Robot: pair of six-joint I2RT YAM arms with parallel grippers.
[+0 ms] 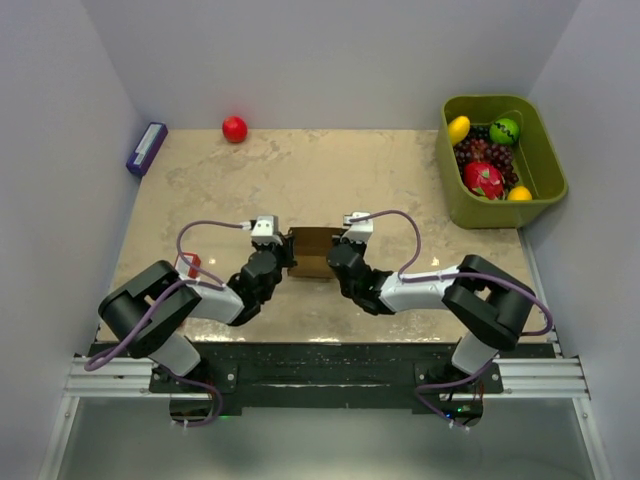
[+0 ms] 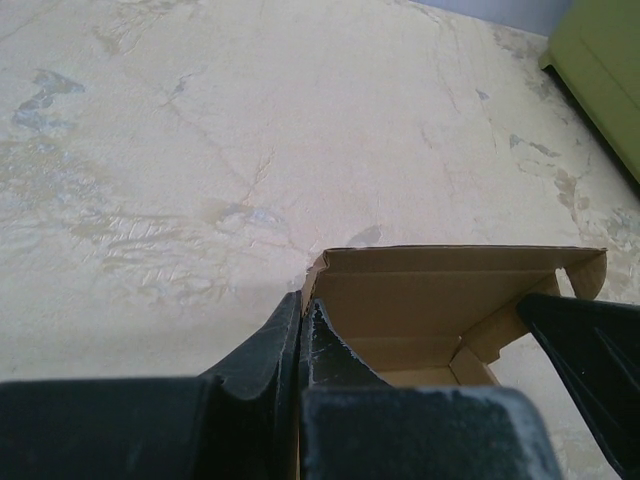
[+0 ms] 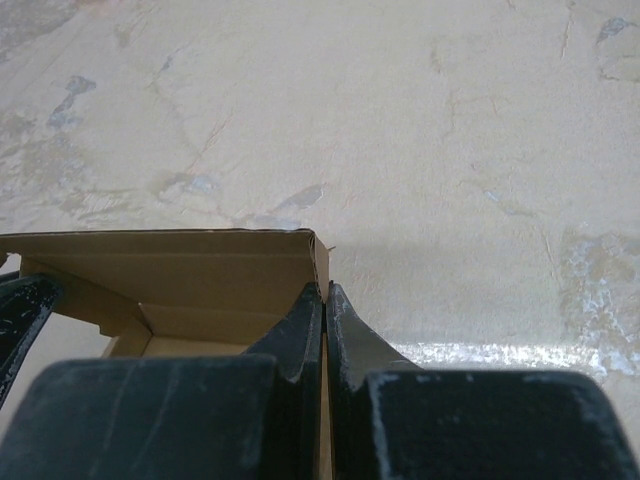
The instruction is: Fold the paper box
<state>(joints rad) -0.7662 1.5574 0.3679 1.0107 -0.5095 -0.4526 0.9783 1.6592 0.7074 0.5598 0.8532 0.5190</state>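
The paper box (image 1: 313, 251) is a small brown cardboard box, open at the top, on the table between my two grippers. My left gripper (image 1: 283, 253) is shut on the box's left wall, one finger inside and one outside; in the left wrist view its fingertips (image 2: 301, 305) pinch that wall of the paper box (image 2: 440, 300). My right gripper (image 1: 342, 255) is shut on the box's right wall; in the right wrist view its fingertips (image 3: 325, 296) pinch the wall of the paper box (image 3: 180, 275). Each wrist view shows the other gripper's finger at the far wall.
A green bin (image 1: 545, 185) with fruit stands at the back right. A red ball (image 1: 234, 128) lies at the back, a purple-blue box (image 1: 146, 148) at the back left. A small red object (image 1: 190, 264) lies near the left arm.
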